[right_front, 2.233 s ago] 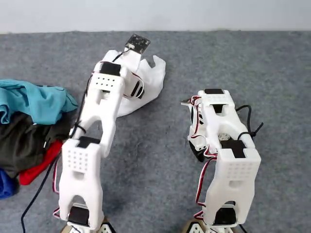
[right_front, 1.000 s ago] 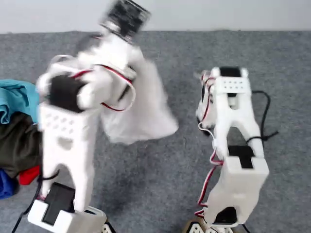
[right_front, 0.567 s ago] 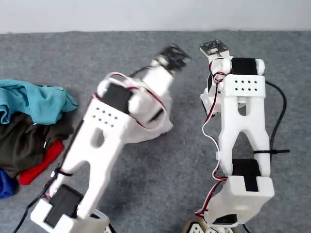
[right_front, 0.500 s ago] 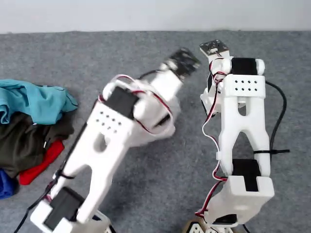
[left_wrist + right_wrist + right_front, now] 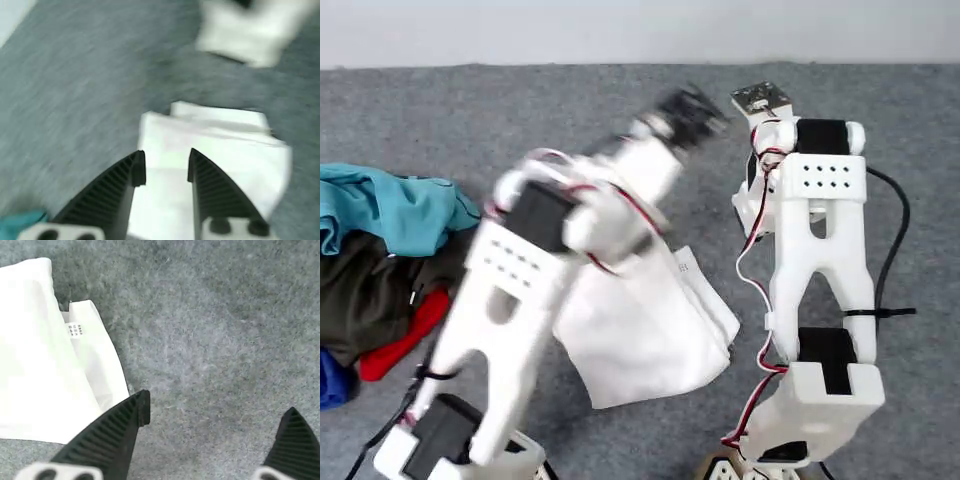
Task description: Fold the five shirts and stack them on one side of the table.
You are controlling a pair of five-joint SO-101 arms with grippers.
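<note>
the left gripper is hovering, jaws slightly parted and pinching nothing, over the folded white cloth shirt, which is lying on the grey carpeted worktop between the arms. the right gripper is gaping wide just beside its edge. the shirt is looking limp and light, so pinching a corner or hem is probably suiting it best.

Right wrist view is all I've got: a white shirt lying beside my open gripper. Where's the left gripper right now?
Observer: The left gripper is over that same white shirt, well above the cloth, as its own wrist view shows.
Operator: And the other shirts, where are they?
Observer: They are heaped together at the edge of the table on the left arm's side: a teal shirt, a dark shirt, a red shirt and a blue shirt.
</note>
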